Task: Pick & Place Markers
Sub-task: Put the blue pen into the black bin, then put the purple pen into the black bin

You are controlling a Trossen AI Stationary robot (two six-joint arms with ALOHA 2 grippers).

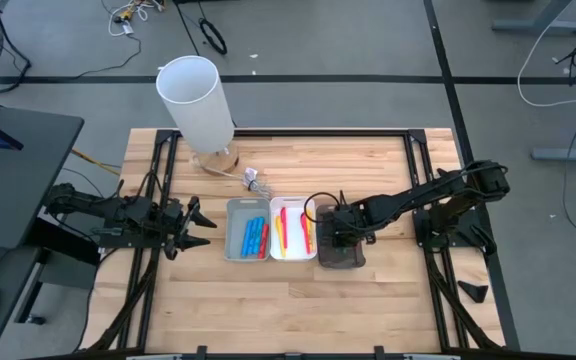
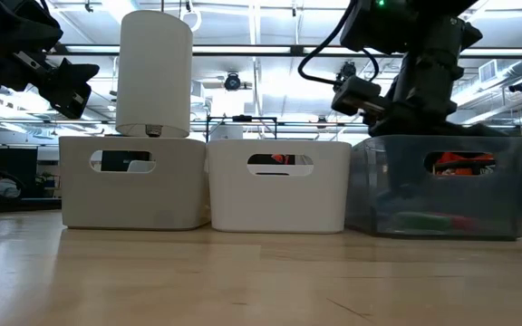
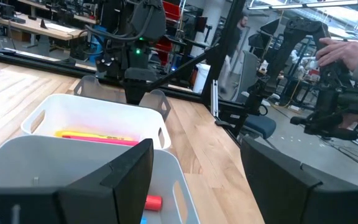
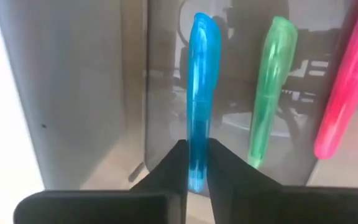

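My right gripper [image 1: 338, 238] reaches down into the dark see-through tray [image 1: 344, 252], shut on a blue marker [image 4: 199, 93]. A green marker [image 4: 271, 87] and a pink marker [image 4: 348, 87] lie on that tray's floor beside it. Yellow and red markers [image 1: 293, 228] lie in the white tray [image 1: 294, 254]. Blue and red markers [image 1: 255, 237] lie in the grey tray [image 1: 236, 232]. My left gripper [image 1: 200, 226] waits open, left of the grey tray and above the table; it shows open in the left wrist view [image 3: 197, 149]. My right gripper pinches the blue marker by its near end [image 4: 196, 171] between its two fingertips [image 4: 169, 168]. The fingers come from above, pointing down into the dark tray, and lie along the marker. The marker runs straight on past the fingertips. Whether its far end touches the tray floor cannot be told.
The three trays stand side by side mid-table; in the low view they are grey [image 2: 134, 181], white [image 2: 279, 181] and dark [image 2: 438, 186]. A tall white cylinder [image 1: 196, 100] stands behind them on a wooden disc. A small crumpled object [image 1: 252, 180] lies near it. A person's hand [image 3: 344, 53] shows beyond the table.
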